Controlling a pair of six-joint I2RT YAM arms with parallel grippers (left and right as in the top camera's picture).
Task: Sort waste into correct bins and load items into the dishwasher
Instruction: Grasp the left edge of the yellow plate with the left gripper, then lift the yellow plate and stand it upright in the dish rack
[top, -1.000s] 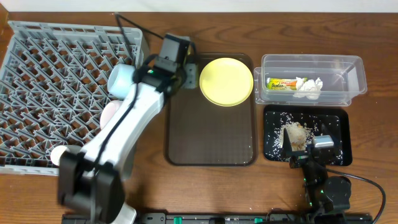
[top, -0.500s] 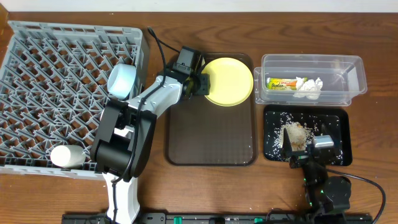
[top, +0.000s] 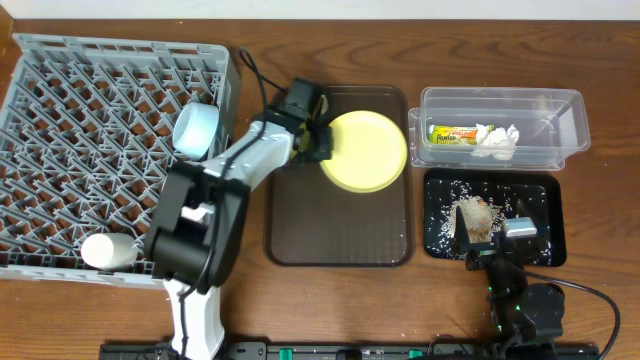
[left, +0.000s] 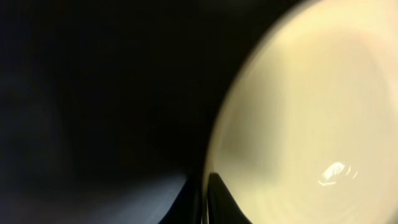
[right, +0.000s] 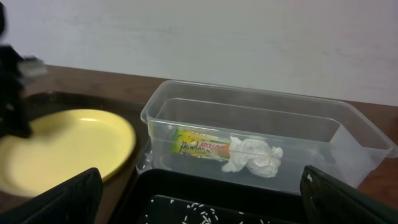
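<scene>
Overhead, the left hand (top: 318, 140) sits closed at the left rim of the yellow plate (top: 368, 152), which lies on the brown serving tray (top: 340, 235) on the wooden table (top: 600, 60). The light blue bowl (top: 196, 130) and white bowl (top: 108, 250) rest in the grey rack (top: 80, 110). The left wrist view adds dark fingertips (left: 214, 196) meeting at the plate's edge, apparently pinching it, though all is blurred. From the right wrist, the right hand (right: 202, 199) stands wide over the rice-flecked black tray (right: 249, 208); wrapper (right: 199, 148) and tissue (right: 255, 158) lie in the clear box (right: 249, 93), a pale wall behind.
</scene>
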